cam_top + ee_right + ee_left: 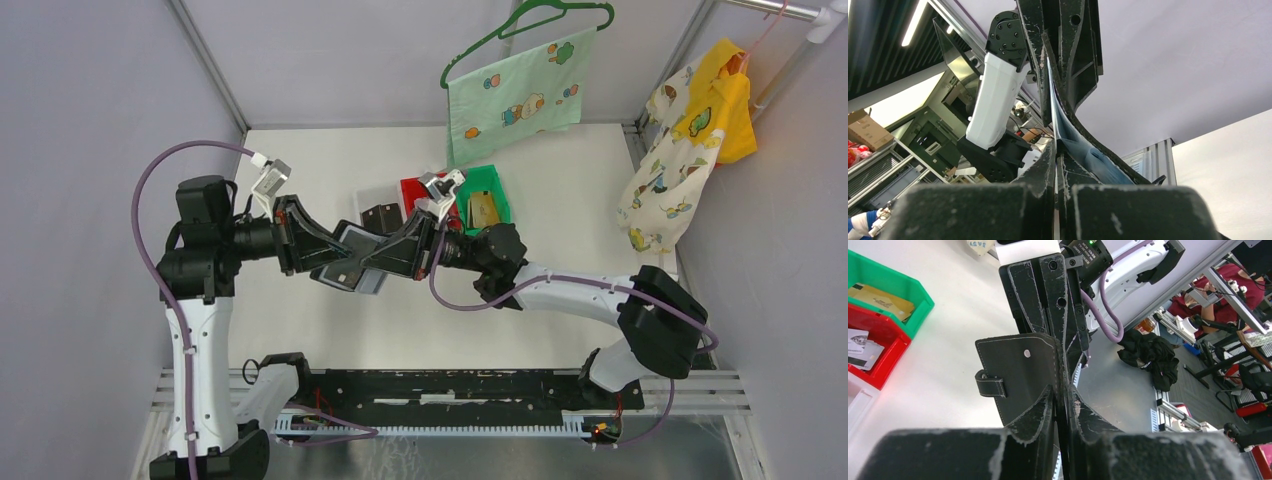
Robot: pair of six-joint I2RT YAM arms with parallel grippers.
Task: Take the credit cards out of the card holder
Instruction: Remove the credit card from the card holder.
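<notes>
Black leather-like folds of the card holder (pixel 350 262) hang in mid-air above the middle of the table (pixel 580 250), caught between two arms. The left gripper (pixel 335 250) reaches it from 9 o'clock and the right gripper (pixel 385 258) from 3 o'clock. In the left wrist view the left gripper (pixel 1064 390) has its jaws pinched on the holder's (pixel 1018 370) spine edge, with the snap tab (pixel 990 386) jutting out at 9 o'clock.

In the right wrist view the right gripper (pixel 1055 147) has its jaws drawn together to a thin line against the grey-blue lining (pixel 1083 150). We cannot tell whether a card, the lining or nothing sits between them.

Several credit cards already lie in bins at about 1 o'clock from the holder. A tan-gold card (pixel 883 300) sits in the green bin (pixel 918 295) and whitish cards (pixel 860 347) in the red bin (pixel 885 372). A clear bin (pixel 372 195) stands beside them.

We see these risks from here:
- **Bare pull:** if the right jaws have closed on lining, not on a card, pulling away would tug the whole holder and bring nothing out.
- **Lost hold:** the left grip is on a narrow edge, so a hard pull could twist the holder free, and it would fall to the table.
- **Finger clash:** the two sets of fingers sit very close together, so a slanted retreat could knock one against the other.
- **Dropped card:** a card held only by its corner could slip on the way to the bins.
</notes>
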